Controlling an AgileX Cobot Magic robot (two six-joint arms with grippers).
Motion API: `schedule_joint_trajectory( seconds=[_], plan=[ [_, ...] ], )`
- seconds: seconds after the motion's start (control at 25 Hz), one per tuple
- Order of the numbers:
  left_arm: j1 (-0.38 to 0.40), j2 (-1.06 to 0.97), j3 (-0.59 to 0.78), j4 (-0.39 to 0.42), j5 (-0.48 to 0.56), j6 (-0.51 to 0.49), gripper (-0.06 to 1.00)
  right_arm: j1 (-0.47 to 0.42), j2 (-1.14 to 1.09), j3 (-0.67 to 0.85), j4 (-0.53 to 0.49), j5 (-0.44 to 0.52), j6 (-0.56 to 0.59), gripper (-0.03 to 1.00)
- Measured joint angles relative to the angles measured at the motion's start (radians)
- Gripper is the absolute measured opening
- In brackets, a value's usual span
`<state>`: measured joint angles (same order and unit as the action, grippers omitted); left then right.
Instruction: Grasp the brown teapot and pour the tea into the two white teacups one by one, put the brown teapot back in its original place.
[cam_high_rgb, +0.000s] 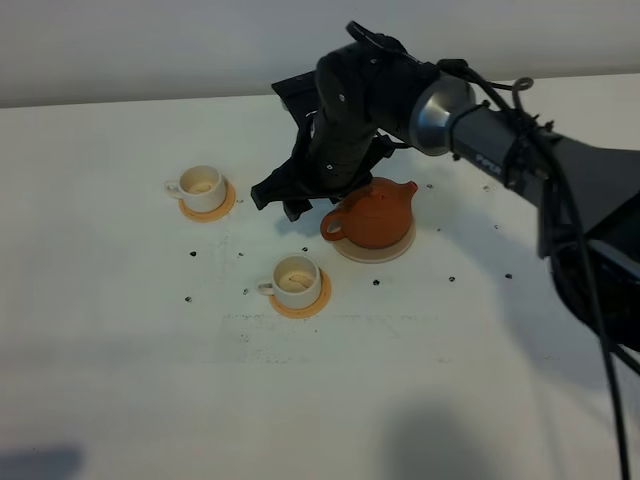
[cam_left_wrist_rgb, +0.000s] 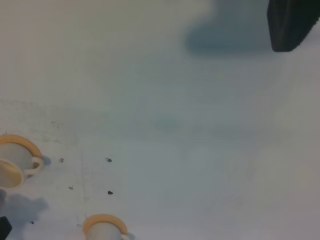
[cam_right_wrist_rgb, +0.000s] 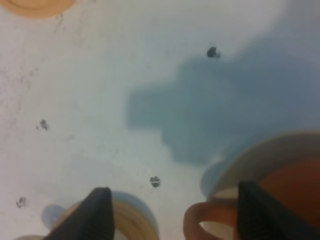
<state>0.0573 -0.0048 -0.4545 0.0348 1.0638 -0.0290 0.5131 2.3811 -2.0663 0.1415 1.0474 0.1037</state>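
Two white teacups sit on orange coasters (cam_high_rgb: 312, 303) on the table (cam_high_rgb: 120, 380): the far teacup (cam_high_rgb: 203, 186) off to the left, the near teacup (cam_high_rgb: 297, 277) just in front of the brown teapot (cam_high_rgb: 372, 212). That teapot stands upright on the pale cream disc (cam_high_rgb: 385, 252), with its loop handle (cam_right_wrist_rgb: 197, 222) turned toward the near teacup. My right pincer (cam_high_rgb: 280, 201) hangs just beside the handle, jaws spread wide and gripping nothing. Its fingers (cam_right_wrist_rgb: 100, 212) frame the loop in the wrist view. The arm's bulk hides the pot's far side from above. Dark specks (cam_high_rgb: 192, 254) dot the table. My left pincer has its jaws partly open.
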Motion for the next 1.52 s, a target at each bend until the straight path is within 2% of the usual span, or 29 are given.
schedule_joint_trajectory(
  seconds=[0.08, 0.24, 0.68, 0.84, 1.12, 1.52],
  plan=[
    [0.000, 0.000, 0.000, 0.000, 0.000, 0.000, 0.35, -0.002, -0.041, 0.073, 0.002, -0.060, 0.000, 0.52],
    [0.000, 0.000, 0.000, 0.000, 0.000, 0.000, 0.35, -0.010, -0.063, 0.110, 0.005, -0.094, 0.000, 0.52],
    [0.000, 0.000, 0.000, 0.000, 0.000, 0.000, 0.35, -0.011, -0.063, 0.112, 0.069, -0.105, -0.050, 0.52],
    [0.000, 0.000, 0.000, 0.000, 0.000, 0.000, 0.35, -0.011, -0.063, 0.133, 0.073, -0.104, -0.054, 0.52],
    [0.000, 0.000, 0.000, 0.001, 0.000, 0.000, 0.35, -0.010, -0.065, 0.191, 0.080, -0.164, -0.061, 0.52],
    [0.000, 0.000, 0.000, 0.001, 0.000, -0.001, 0.35, -0.010, -0.067, 0.193, 0.084, -0.148, -0.072, 0.52]
  ],
)
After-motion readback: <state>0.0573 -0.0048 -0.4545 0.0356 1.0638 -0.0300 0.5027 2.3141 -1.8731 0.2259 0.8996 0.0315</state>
